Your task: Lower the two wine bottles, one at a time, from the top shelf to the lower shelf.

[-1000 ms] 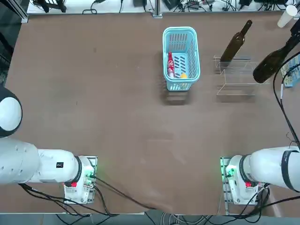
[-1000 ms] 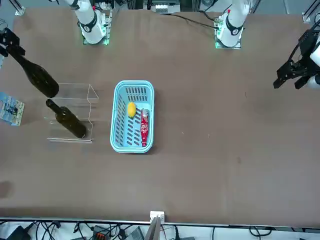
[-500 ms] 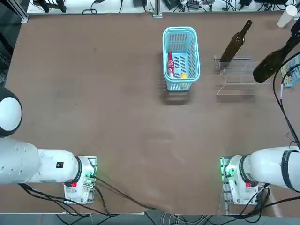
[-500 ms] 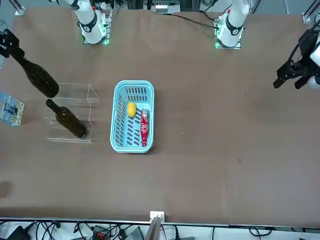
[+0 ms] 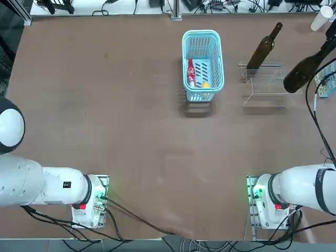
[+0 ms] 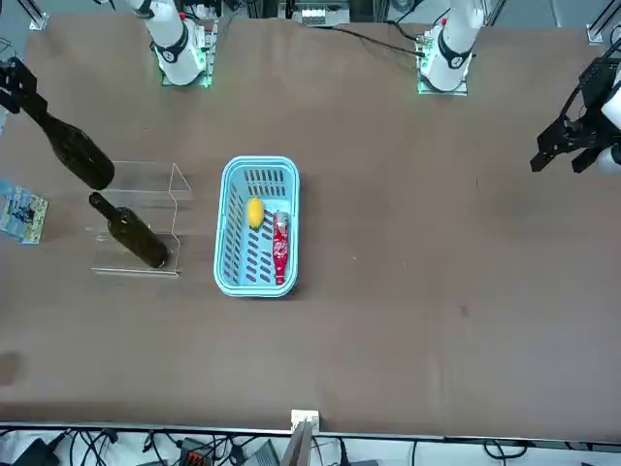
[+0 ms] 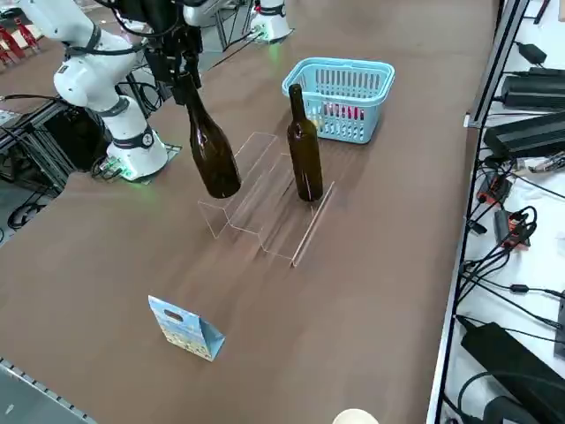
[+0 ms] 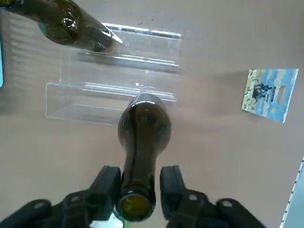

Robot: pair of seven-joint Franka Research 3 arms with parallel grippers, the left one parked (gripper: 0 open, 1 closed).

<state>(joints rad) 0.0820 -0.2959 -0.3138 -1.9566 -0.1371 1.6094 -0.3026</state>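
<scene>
Right wrist view: the right gripper (image 8: 141, 178) brackets the neck of one dark wine bottle (image 8: 144, 135), its fingers a little apart, with a slim gap showing between glass and finger. The bottle's rounded body extends beyond the fingertips, overlapping the edge of the clear acrylic rack (image 8: 80, 102) in this view; whether the two touch cannot be told. Farther from the gripper, the second wine bottle (image 5: 261, 54) is at the rack, near the first. The light-blue basket (image 6: 225, 228) sits well apart from the gripper, beyond the rack, holding a red-labelled bottle (image 6: 280, 250) and a yellow item (image 6: 255, 213).
</scene>
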